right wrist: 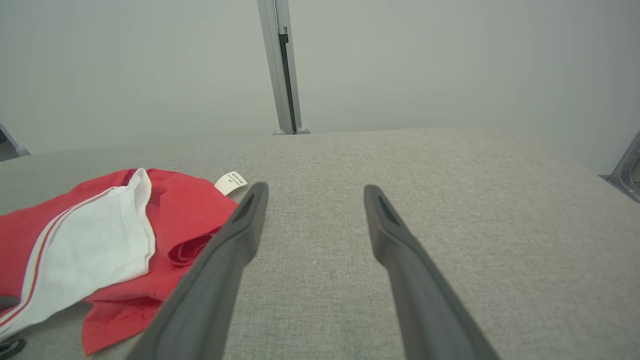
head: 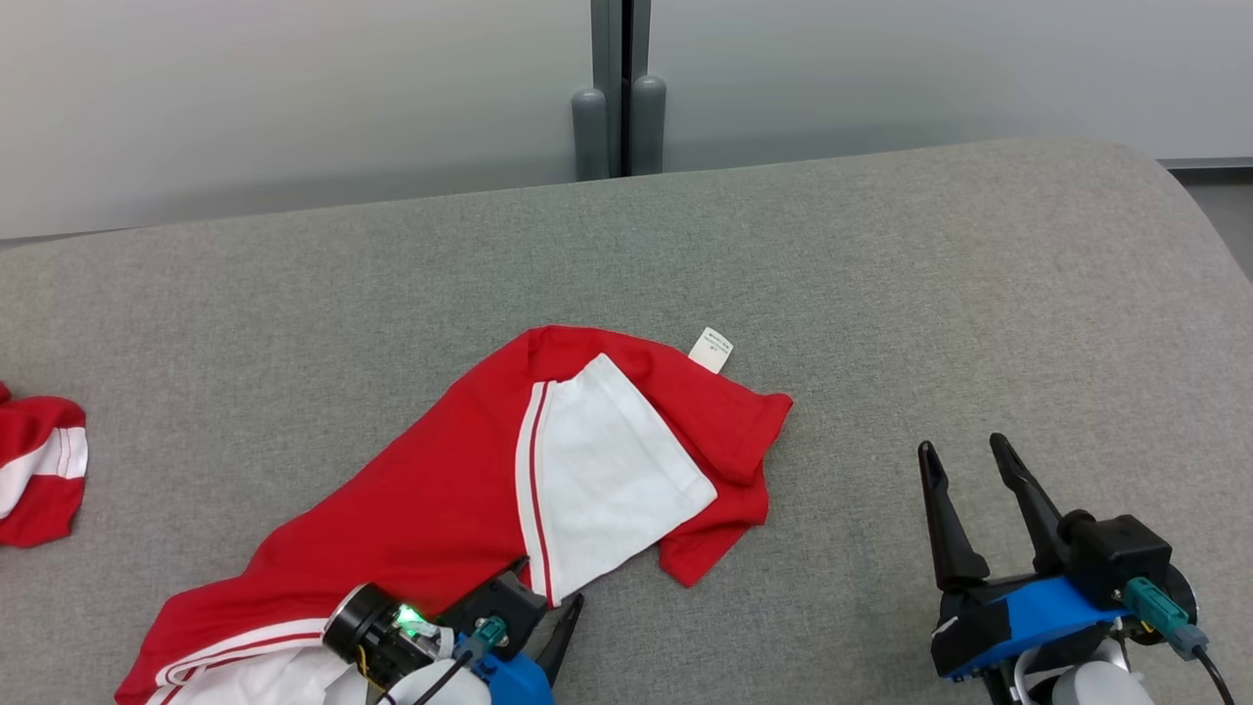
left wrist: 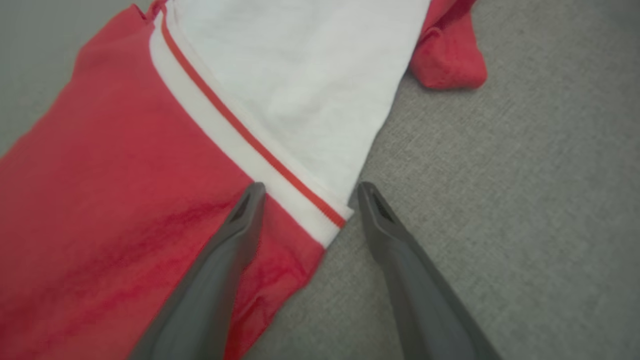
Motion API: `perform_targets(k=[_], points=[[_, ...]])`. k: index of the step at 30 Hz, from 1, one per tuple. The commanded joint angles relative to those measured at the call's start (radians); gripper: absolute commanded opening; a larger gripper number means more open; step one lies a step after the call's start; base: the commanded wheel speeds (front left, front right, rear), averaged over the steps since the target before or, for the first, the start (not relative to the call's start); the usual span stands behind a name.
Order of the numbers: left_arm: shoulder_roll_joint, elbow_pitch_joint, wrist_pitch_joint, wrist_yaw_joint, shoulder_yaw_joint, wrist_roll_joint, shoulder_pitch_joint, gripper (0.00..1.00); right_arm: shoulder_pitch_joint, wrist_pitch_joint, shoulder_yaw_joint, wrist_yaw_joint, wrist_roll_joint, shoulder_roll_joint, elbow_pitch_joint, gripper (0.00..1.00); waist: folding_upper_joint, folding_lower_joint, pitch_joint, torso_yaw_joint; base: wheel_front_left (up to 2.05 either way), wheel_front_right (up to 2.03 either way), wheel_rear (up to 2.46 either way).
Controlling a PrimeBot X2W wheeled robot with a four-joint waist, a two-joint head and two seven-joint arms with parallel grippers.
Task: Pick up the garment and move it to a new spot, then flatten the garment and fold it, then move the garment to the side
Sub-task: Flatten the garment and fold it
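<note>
Crumpled red-and-white jersey garment (head: 440,490) lies left of centre on the grey fabric surface (head: 930,274). Risk: closing here, the left gripper (left wrist: 306,192) may pinch more than one layer, since the white panel (left wrist: 300,75) overlaps the red. Its fingers (left wrist: 235,235) spread, angled down astride the near striped hem corner (left wrist: 325,225); right gripper (head: 962,446) spread, idle well to the right

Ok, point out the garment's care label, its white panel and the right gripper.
care label (head: 712,350): head view, middle of the small tag.
white panel (head: 612,470): head view, centre of the white cloth.
right gripper (head: 961,446): head view, midway between its open fingertips.
</note>
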Motion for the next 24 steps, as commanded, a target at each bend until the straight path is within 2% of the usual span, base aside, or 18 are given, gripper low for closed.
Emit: perform_targets(k=[1, 2, 3, 4, 11, 18, 24], points=[[-0.001, 0.036, 0.015, -0.007, -0.016, 0.001, -0.014, 0.98, -0.014, -0.004, 0.000, 0.000, 0.005, -0.005, 0.003, 1.00, -0.0001, 0.0000, 0.000, -0.001, 0.00, 0.00, 0.00], [-0.010, 0.050, 0.008, -0.010, -0.023, -0.007, -0.018, 0.49, -0.014, -0.005, -0.001, 0.000, 0.005, -0.005, 0.004, 1.00, -0.0001, 0.0000, -0.002, -0.001, 0.00, 0.00, 0.00], [-0.015, 0.062, -0.001, -0.012, -0.030, -0.004, -0.024, 0.05, -0.013, -0.006, -0.002, 0.000, 0.004, -0.004, 0.006, 1.00, -0.0001, 0.0000, -0.003, 0.000, 0.00, 0.00, 0.00], [-0.020, 0.068, -0.011, -0.015, -0.036, -0.008, -0.032, 0.00, -0.013, -0.006, -0.003, 0.000, 0.003, -0.004, 0.007, 1.00, -0.0001, 0.0000, -0.004, 0.000, 0.00, 0.00, 0.00], [-0.031, -0.012, -0.112, -0.017, -0.003, -0.055, -0.114, 0.00, 0.008, -0.008, -0.012, 0.000, -0.005, -0.004, 0.005, 1.00, -0.0001, 0.0000, -0.016, 0.023, 0.00, 0.00, 0.00], [0.066, -0.151, -0.134, 0.016, 0.152, -0.114, -0.280, 0.00, -0.002, -0.004, -0.002, 0.000, -0.002, -0.005, -0.004, 1.00, -0.0001, 0.0000, 0.002, 0.031, 0.00, 0.00, 0.00], [0.163, -0.132, -0.110, 0.017, 0.262, -0.154, -0.424, 0.00, -0.030, -0.006, 0.006, 0.000, -0.001, -0.004, -0.005, 1.00, -0.0001, 0.0000, 0.049, -0.003, 0.00, 0.00, 0.00]])
